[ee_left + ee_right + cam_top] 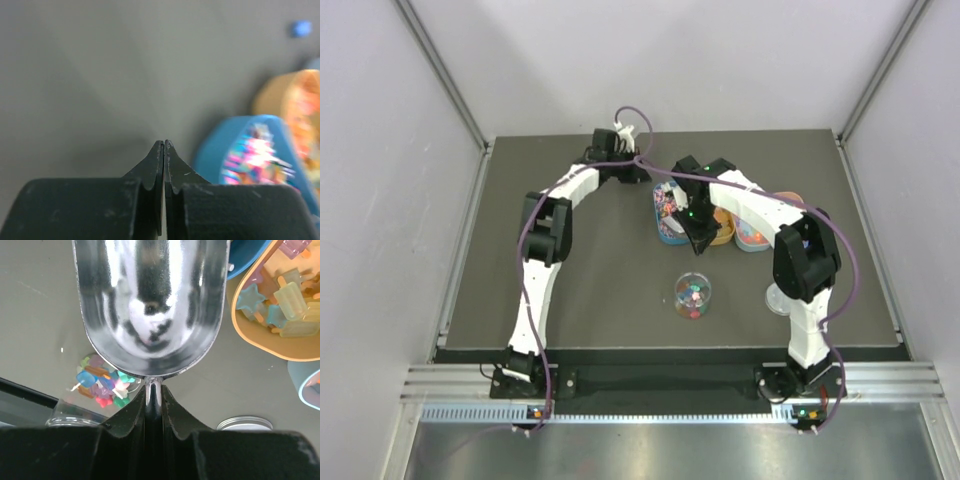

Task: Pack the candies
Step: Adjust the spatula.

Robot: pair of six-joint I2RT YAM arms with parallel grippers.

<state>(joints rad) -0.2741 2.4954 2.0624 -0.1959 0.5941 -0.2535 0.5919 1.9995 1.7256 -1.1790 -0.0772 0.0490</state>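
- Candies (102,385) part-fill the clear cup (693,278) near the front middle of the tabletop (580,280). More lie behind it in the blue tray (212,160), the orange tray (272,95) and the pale blue tray (752,248).
- Your right jaws are clamped on the stem of the metal scoop (150,305). Its bowl looks empty and hangs over the front part of the blue tray.
- The step in hand looks like a fresh scoop. Choose one tray, bring the scoop's lip in at a shallow angle and push along the tray's length rather than down into its floor.
- Take a modest load and level the bowl before you lift, so nothing rolls off.
- On the way to the cup, mind the clear lid (245,423) lying near it on the right.
- Your left jaws are pressed together on nothing, at the back of the tabletop, left of the blue tray; move them on to the blue tray.
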